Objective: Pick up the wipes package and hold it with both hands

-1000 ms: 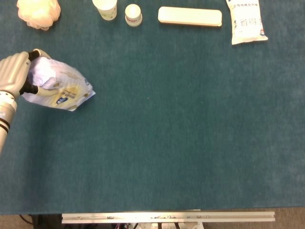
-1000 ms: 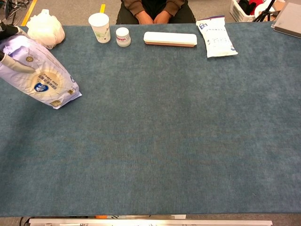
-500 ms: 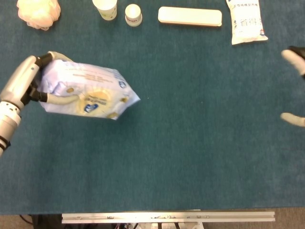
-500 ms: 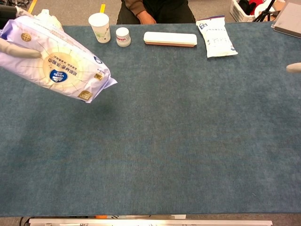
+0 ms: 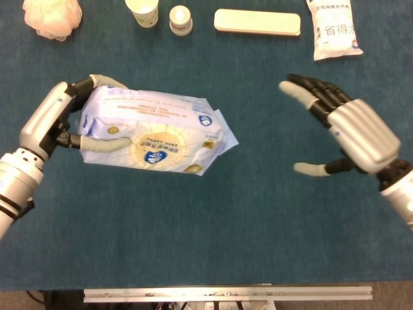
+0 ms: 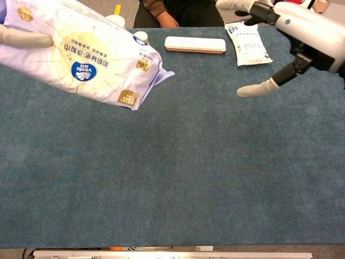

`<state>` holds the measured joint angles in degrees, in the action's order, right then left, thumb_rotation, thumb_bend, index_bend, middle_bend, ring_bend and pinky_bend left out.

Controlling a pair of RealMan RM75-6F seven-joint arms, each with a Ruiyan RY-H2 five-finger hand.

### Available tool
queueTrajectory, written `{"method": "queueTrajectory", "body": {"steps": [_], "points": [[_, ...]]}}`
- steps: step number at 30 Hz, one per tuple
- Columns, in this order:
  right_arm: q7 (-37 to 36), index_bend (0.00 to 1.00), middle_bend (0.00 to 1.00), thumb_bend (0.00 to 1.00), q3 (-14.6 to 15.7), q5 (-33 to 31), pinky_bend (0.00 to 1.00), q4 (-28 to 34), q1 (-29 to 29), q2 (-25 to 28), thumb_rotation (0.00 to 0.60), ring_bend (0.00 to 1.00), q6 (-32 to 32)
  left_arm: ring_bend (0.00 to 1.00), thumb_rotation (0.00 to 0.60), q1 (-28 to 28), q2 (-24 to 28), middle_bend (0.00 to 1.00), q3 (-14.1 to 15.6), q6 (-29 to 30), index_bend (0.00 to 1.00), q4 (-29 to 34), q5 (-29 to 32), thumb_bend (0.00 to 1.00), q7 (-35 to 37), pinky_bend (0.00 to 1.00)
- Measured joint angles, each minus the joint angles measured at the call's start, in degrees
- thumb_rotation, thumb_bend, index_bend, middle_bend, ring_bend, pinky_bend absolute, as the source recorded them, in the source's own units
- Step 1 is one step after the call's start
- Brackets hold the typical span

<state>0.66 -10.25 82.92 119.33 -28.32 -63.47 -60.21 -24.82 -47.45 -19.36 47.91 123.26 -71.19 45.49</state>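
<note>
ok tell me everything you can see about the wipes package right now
The wipes package is a soft, pale lavender plastic pack with a cream sunburst panel, a blue round logo, gold badges and printed text. It looks full and pillow-shaped, with a crimped flat seal at its free end. It is lifted off the table, lying roughly level, tilted a little. The left hand grips its near end, fingers over the top, thumb across the front. The right hand is open, not touching it.

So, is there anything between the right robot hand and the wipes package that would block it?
Nothing visible blocks it. The left robot hand holds the wipes package raised over the table. The right robot hand is open, its fingers apart, facing the package's free end, with only bare table seen between them.
</note>
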Motion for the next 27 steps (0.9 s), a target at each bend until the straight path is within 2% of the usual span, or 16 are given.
{"method": "queueTrajectory", "body": {"steps": [14, 27], "points": [[-1.2, 0.0, 0.0, 0.08, -2.6, -8.4, 0.12, -1.0, -4.4, -11.5, 0.6, 0.0, 0.2, 0.54, 0.6, -1.1, -3.5, 0.53, 0.5, 3.3, 0.58, 2.0, 0.6, 0.14, -0.4, 0.79], [-0.7, 0.0, 0.0, 0.08, -3.1, -11.2, 0.12, -2.3, -8.1, -17.0, 0.6, 0.0, 2.0, 0.53, 0.6, -2.2, -4.6, 0.52, 1.2, 3.3, 0.58, 2.8, 0.0, 0.14, 0.3, 0.79]]}}
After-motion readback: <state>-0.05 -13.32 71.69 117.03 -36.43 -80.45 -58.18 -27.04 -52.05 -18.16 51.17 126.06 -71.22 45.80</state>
